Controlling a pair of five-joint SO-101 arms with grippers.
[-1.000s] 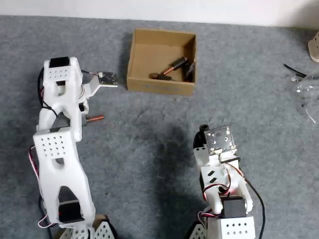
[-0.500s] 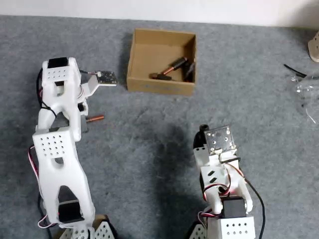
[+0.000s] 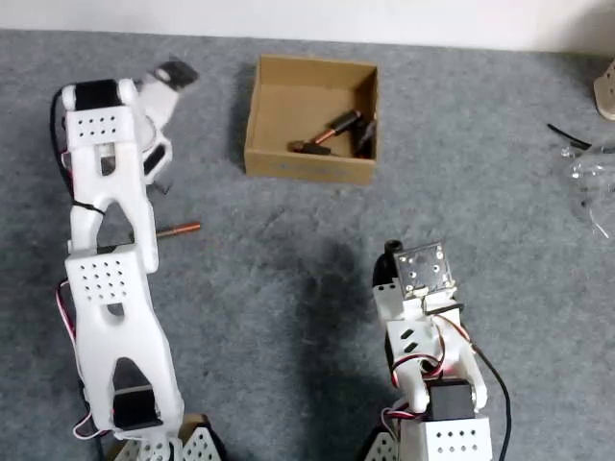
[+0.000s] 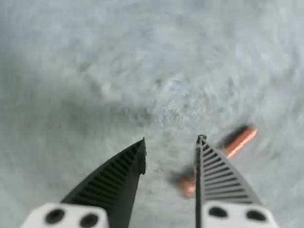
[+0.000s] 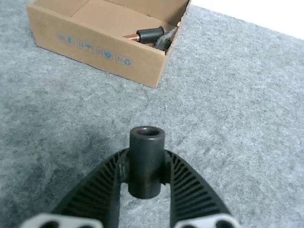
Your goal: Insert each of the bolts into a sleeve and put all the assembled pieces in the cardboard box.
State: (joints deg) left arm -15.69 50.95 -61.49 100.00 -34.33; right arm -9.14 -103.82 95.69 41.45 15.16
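A copper bolt lies flat on the grey counter, just beside the left arm and well apart from the cardboard box. In the left wrist view the left tool is spread wide and holds nothing. One of its fingers crosses in front of the bolt; I cannot tell whether they touch. The right tool is closed on a dark sleeve, held upright with its open bore facing up, above bare counter short of the box. Inside the box, near one corner, lie assembled pieces, a copper tip showing from a dark sleeve.
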